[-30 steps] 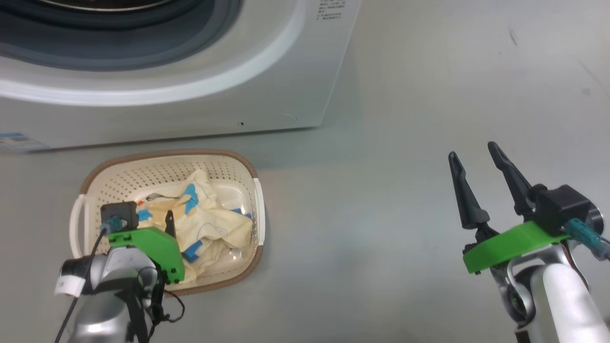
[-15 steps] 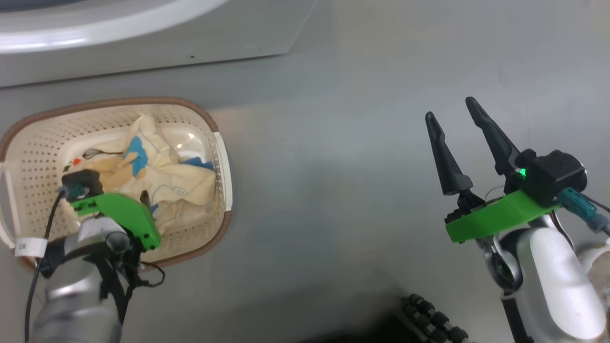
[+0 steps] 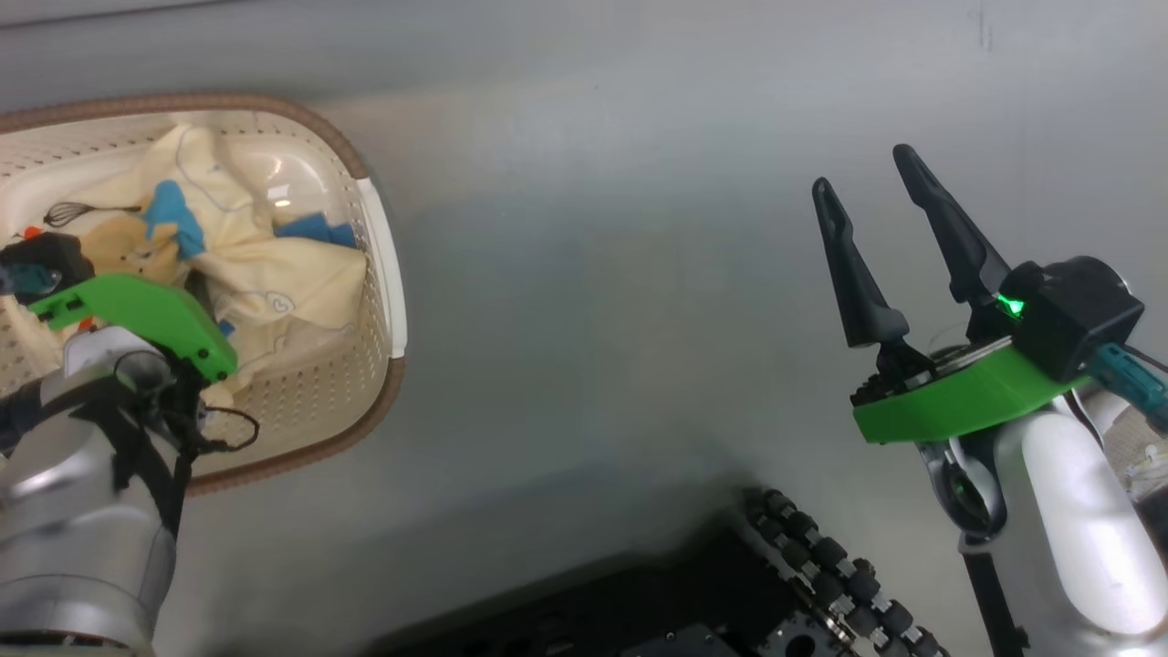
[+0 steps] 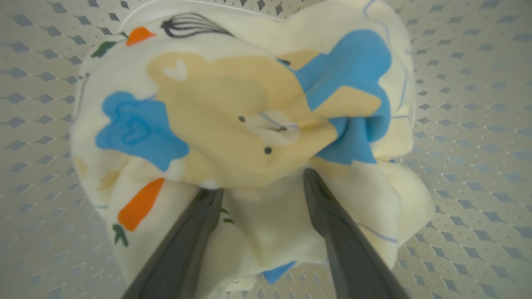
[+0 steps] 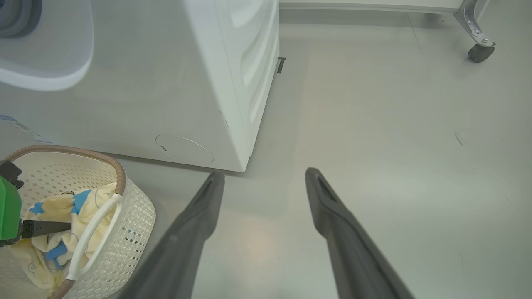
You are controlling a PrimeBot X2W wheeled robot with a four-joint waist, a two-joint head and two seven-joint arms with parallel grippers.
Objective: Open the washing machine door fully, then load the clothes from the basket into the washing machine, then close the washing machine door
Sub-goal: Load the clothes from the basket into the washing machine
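The cream basket [image 3: 379,274] with its brown rim stands on the floor at the left and holds the pale yellow clothes [image 3: 274,274] with blue patches. My left gripper [image 4: 261,182] points down into it, open, both fingertips pressed into the clothes [image 4: 232,104] and a fold of cloth between them. Its green wrist mount [image 3: 137,310] covers the fingers in the head view. My right gripper [image 3: 861,167] hangs open and empty over bare floor, far right of the basket. The right wrist view has the washing machine [image 5: 145,83] behind the basket [image 5: 133,224]. The washing machine door is partly in view.
Grey floor lies between the basket and my right arm. My own dark base [image 3: 803,566] juts in at the bottom of the head view. A caster [image 5: 480,52] of a cart stands far off beyond the washer's side.
The head camera has tilted down, so the washer slid out of the top and my base came in. The left gripper has sunk deeper onto the clothes; both grippers stay open.
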